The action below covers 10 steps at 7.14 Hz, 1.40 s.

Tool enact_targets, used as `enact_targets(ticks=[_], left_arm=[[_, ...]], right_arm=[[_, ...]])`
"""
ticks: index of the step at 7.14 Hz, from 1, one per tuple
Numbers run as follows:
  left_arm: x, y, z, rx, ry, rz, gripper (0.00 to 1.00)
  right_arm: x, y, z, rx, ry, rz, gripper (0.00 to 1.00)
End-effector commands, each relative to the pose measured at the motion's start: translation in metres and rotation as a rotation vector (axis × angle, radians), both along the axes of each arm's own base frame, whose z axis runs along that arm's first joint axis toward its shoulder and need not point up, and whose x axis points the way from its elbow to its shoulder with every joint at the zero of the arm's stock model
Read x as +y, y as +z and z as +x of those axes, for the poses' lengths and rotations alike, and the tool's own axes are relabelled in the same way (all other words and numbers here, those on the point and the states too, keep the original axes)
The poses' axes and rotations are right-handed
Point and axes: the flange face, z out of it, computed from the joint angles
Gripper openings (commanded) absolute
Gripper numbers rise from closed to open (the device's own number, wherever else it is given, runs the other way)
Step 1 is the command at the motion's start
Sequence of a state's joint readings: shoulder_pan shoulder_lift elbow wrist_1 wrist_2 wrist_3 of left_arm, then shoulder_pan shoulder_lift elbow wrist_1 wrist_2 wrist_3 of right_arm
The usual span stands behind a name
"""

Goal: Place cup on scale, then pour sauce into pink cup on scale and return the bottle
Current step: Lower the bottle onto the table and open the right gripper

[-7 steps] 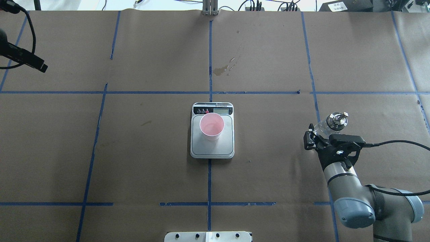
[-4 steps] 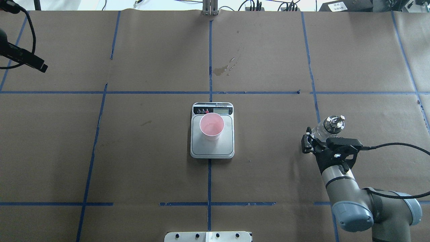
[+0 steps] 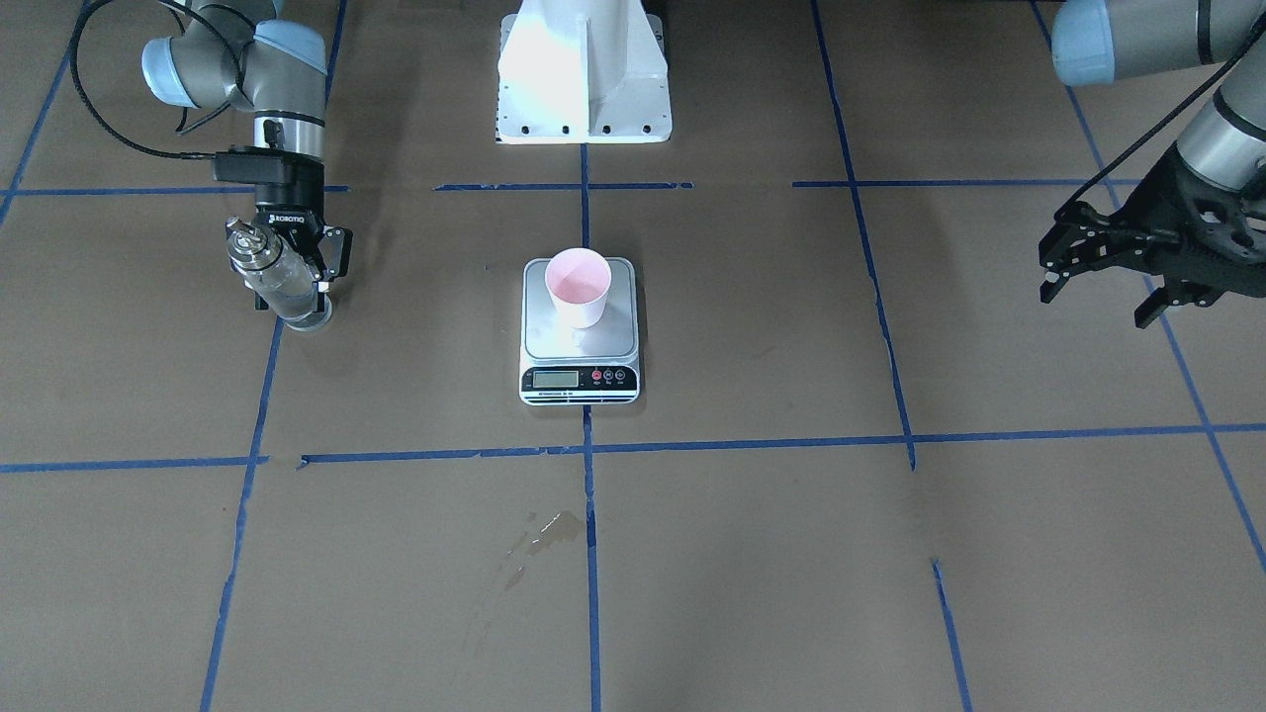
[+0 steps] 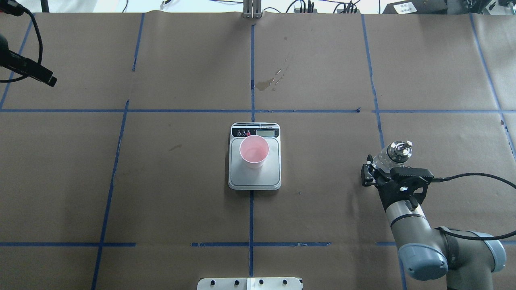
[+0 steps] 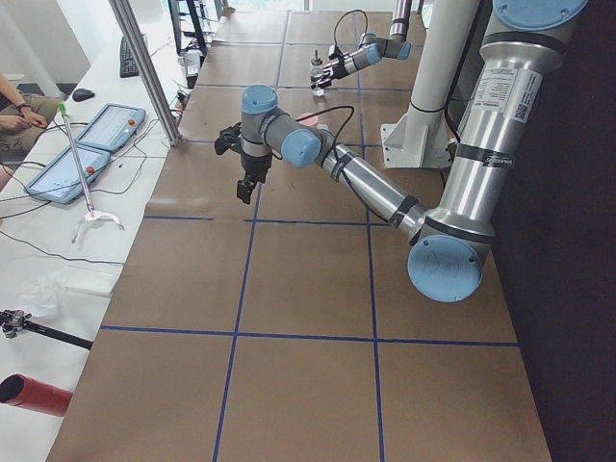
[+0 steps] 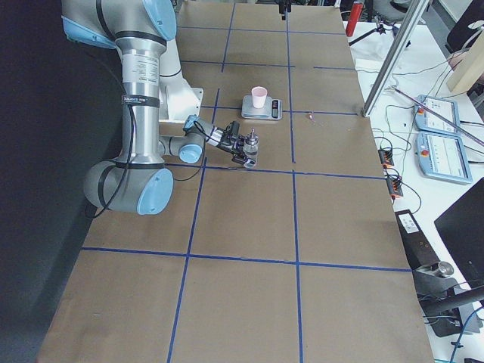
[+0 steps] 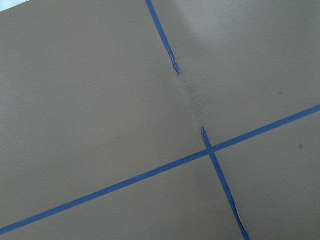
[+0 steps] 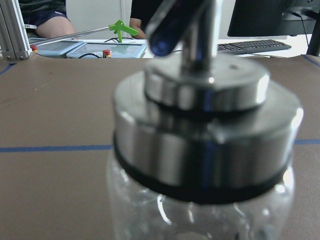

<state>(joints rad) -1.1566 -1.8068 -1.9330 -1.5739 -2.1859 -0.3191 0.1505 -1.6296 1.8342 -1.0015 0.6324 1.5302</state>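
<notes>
Brown paper over the whole table (image 4: 161,181), ruled into large squares by blue tape (image 4: 250,213), with a darker stain (image 4: 266,83) beyond the middle. At the centre, the scale (image 4: 242,177), display and buttons on the side away from the robot. On its grey platform, upright and toward the display end, the cup (image 4: 254,152): white outside, pale pink within, narrower than the plate. First step done, by the look of it. Poured or not: hard to say, with only a faint sheen at the bottom of the cup, too weak to call. Well off to the robot's right, the bottle (image 3: 277,277): slim clear glass, silver collar, small spout, roughly upright, base at or just above the paper, contents not readable through the glass. Clamped at mid-body by the right gripper (image 3: 295,279), one finger on either side. Probably either the pick-up or the return, not decidable from this alone. Left to do in any case: letting go of the bottle and backing off. Left gripper (image 3: 1094,302) well apart at the other end, raised above the paper, jaws spread, holding nothing.
</notes>
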Motion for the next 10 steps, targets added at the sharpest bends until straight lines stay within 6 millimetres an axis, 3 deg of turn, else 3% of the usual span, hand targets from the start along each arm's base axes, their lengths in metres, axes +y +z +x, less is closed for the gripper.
enact_targets(ticks=[1, 6, 7, 8, 9, 10], left_arm=[[0.000, 0.001, 0.000, -0.001, 0.000, -0.001, 0.94], [0.002, 0.004, -0.004, -0.004, -0.004, -0.004, 0.94], [0.001, 0.005, -0.009, -0.003, -0.013, -0.006, 0.94], [0.001, 0.004, -0.010, -0.003, -0.014, -0.004, 0.94], [0.002, 0.002, -0.014, -0.001, -0.022, -0.002, 0.94], [0.001, 0.001, -0.016, -0.001, -0.025, 0.000, 0.94]], right_arm=[[0.004, 0.003, 0.000, 0.009, -0.008, 0.002, 1.00], [0.028, -0.001, -0.001, 0.001, -0.043, 0.022, 1.00], [0.037, 0.008, 0.009, 0.021, -0.057, 0.025, 1.00], [0.045, -0.003, 0.023, 0.004, -0.075, 0.026, 1.00], [0.058, 0.001, 0.035, 0.019, -0.106, 0.025, 1.00], [0.067, -0.005, 0.034, 0.005, -0.129, 0.024, 1.00]])
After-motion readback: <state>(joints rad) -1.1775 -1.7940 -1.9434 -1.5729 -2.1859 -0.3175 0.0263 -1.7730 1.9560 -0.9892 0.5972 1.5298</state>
